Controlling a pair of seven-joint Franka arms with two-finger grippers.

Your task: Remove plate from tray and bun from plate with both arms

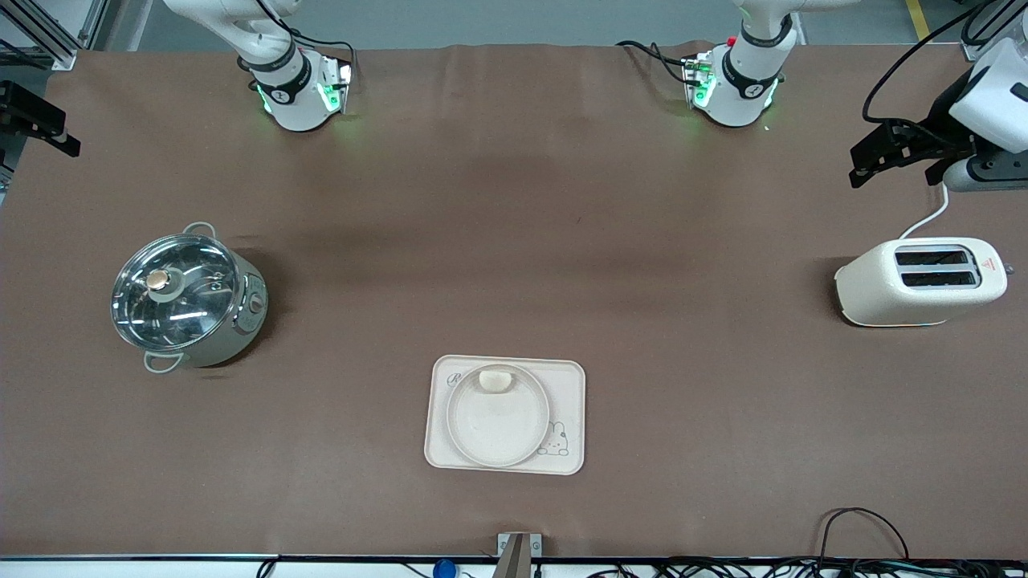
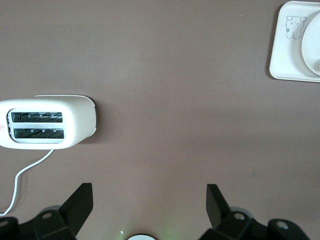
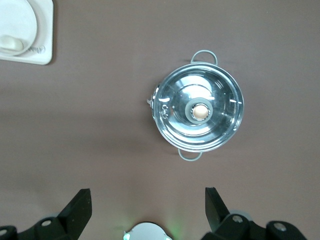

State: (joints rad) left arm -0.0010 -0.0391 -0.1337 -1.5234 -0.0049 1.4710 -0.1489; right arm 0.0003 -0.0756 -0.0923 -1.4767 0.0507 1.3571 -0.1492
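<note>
The round cream plate (image 1: 498, 421) lies on the rectangular rabbit tray (image 1: 570, 385), near the table's front edge at the middle. The small pale bun (image 1: 495, 379) rests in the plate at the rim nearest the robots. The right wrist view shows the plate (image 3: 17, 20) and bun (image 3: 11, 44); the left wrist view shows only the plate's edge (image 2: 314, 42). My left gripper (image 1: 887, 160) is open and empty, high over the left arm's end of the table; it also shows in its own view (image 2: 150, 200). My right gripper (image 1: 48, 128) is open and empty, high over the right arm's end (image 3: 148, 200).
A cream toaster (image 1: 919, 281) with a white cord stands toward the left arm's end (image 2: 47, 122). A steel pot with a glass lid (image 1: 189, 297) stands toward the right arm's end (image 3: 199, 112). Brown cloth covers the table.
</note>
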